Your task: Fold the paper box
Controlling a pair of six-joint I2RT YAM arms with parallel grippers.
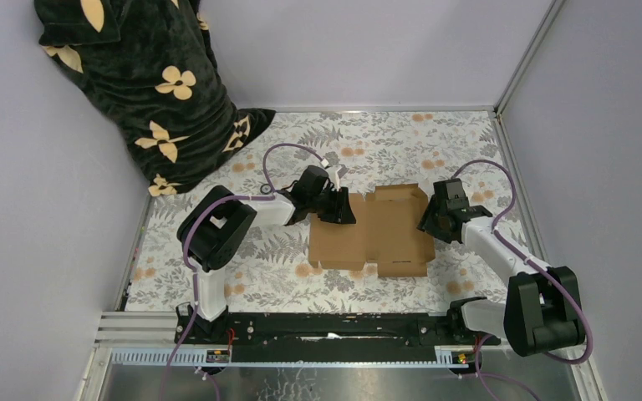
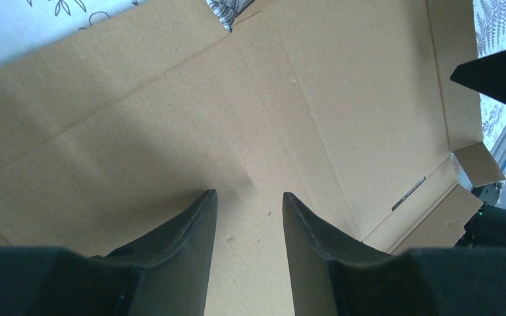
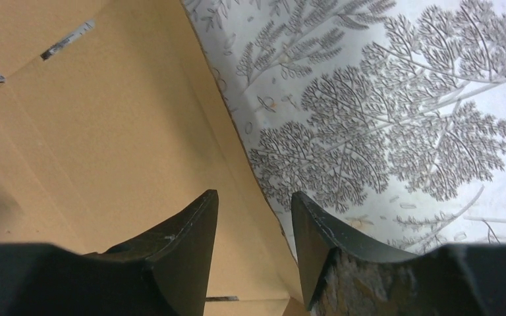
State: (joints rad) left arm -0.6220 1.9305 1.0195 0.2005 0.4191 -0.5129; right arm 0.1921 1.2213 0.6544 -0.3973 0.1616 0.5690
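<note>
Top view: the flat brown corrugated-cardboard paper box (image 1: pixel 376 238) lies mid-table on fern-print cloth (image 1: pixel 384 142). The left gripper (image 1: pixel 343 209) reaches over its far-left corner, and the right gripper (image 1: pixel 428 224) is at its right edge. A dark flowered blanket (image 1: pixel 150 92) is heaped far left.

Left wrist: jaws narrowly parted over bare cardboard.

Right wrist: jaws narrowly parted, straddling the box's edge.
</note>
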